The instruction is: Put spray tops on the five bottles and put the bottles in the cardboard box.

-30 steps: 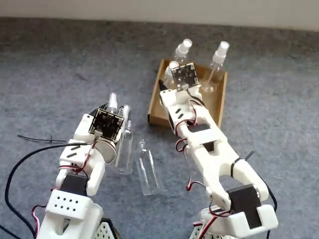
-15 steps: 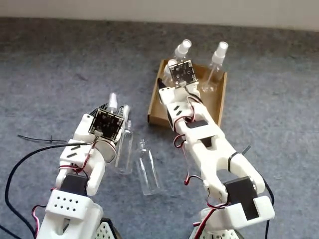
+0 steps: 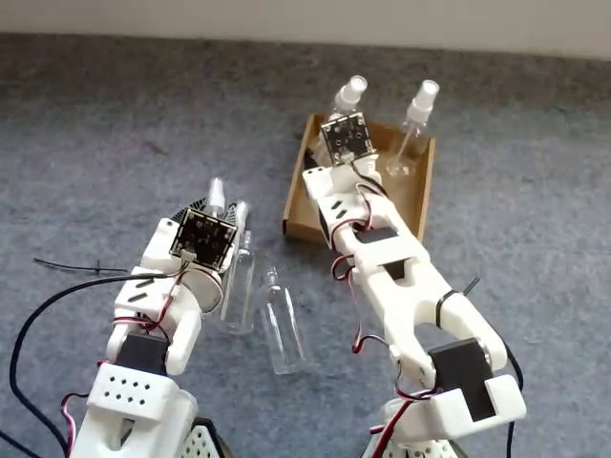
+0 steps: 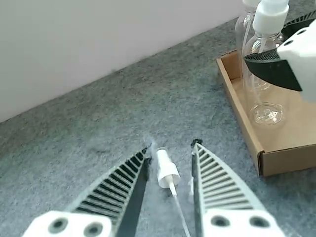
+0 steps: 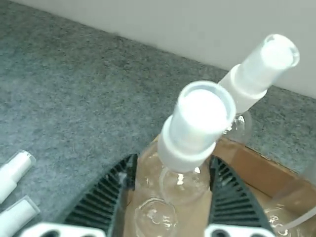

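My left gripper [image 4: 171, 146] sits low over the grey carpet [image 4: 98, 118] with its jaws spread, and a loose spray top [image 4: 167, 172] lies on the carpet in the gap between them. It touches neither jaw, and its thin dip tube trails back toward my wrist. My right gripper [image 5: 173, 159] reaches over the cardboard box [image 5: 256, 173], letting go of a capped bottle [image 5: 195, 121]. One jaw is on each side of the clear body just below the shoulder, and the white cap leans up out of the gap. In the left wrist view that bottle's base looks to be down inside the box near the wall closest to my left arm, though I cannot tell whether it actually rests on the floor. A second capped bottle [image 5: 256, 69] stands just behind it, and a third [image 3: 415, 119] stands well apart toward the far corner of the box. From the high view, two uncapped bottles [image 3: 239, 277] [image 3: 284, 329] lie on their sides on the carpet between my two arms, outside the box and close beside my left arm.
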